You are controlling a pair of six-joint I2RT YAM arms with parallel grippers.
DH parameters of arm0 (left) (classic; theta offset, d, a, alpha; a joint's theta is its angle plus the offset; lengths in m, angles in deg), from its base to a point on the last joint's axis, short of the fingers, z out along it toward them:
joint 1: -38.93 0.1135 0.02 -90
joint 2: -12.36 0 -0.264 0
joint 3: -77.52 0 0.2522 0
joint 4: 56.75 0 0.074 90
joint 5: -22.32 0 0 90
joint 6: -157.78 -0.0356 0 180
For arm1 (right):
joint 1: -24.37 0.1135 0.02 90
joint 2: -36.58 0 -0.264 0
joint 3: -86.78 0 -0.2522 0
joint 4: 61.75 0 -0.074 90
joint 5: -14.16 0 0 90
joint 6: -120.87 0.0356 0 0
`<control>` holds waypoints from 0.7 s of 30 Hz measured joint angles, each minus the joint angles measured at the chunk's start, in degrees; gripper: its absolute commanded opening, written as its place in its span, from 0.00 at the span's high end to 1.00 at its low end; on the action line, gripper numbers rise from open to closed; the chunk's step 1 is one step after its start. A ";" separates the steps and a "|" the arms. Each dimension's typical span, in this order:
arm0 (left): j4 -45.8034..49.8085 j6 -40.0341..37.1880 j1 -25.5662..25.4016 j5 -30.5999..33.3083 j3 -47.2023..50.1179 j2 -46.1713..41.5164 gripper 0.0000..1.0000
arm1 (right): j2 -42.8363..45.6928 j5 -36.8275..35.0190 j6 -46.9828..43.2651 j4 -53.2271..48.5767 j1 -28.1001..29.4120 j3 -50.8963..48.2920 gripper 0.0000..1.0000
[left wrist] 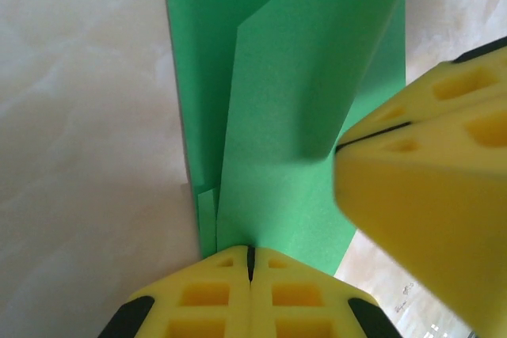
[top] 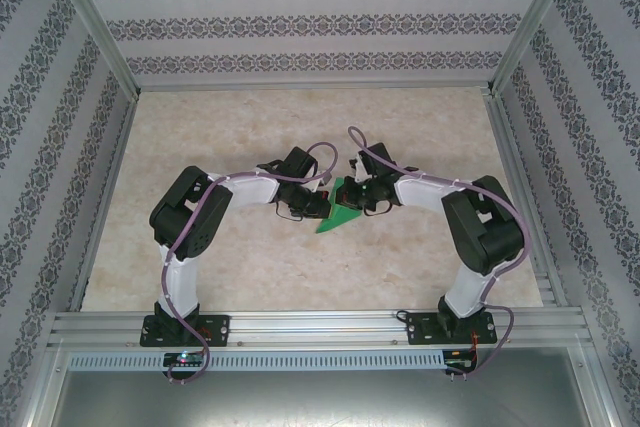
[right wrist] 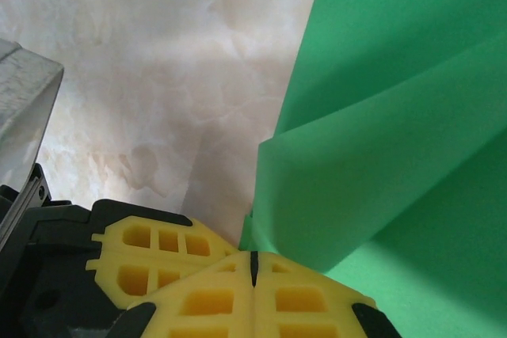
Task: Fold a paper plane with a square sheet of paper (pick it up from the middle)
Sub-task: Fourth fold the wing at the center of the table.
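Inspection from the remote station: the green paper (top: 338,215) lies near the middle of the marbled table (top: 230,137), between the two arms, and from above it reads as a pointed wedge with its tip toward the near edge. It is partly folded. In the left wrist view the green paper (left wrist: 277,100) shows overlapping layers and a raised flap that runs down to the pad seam. In the right wrist view the green paper (right wrist: 380,156) stands up in a loose fold above the table. Left gripper (top: 322,205) – its yellow pads are nearly together with a slight gap, and in its own camera the left gripper (left wrist: 250,255) has the paper's near edge pinched at the seam. Right gripper (top: 357,197) – closed; in its own camera the right gripper (right wrist: 253,263) has its pads meeting on a corner of the fold. The right gripper (left wrist: 356,144) also appears in the left wrist view, blurred, sitting over the paper's right side, just beside the left pads. The two grippers face each other across the paper, close together. I cannot tell how much of the sheet rests flat on the table.
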 measured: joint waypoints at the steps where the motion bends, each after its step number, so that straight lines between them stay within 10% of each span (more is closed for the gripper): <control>1: 0.24 0.00 0.00 0.02 -0.17 0.04 1.00 | -0.44 0.31 0.00 0.17 0.00 0.00 1.00; 21: 0.81 2.43 0.00 0.81 -0.09 -0.11 1.00 | -5.75 4.76 -3.48 0.02 -1.36 1.42 1.00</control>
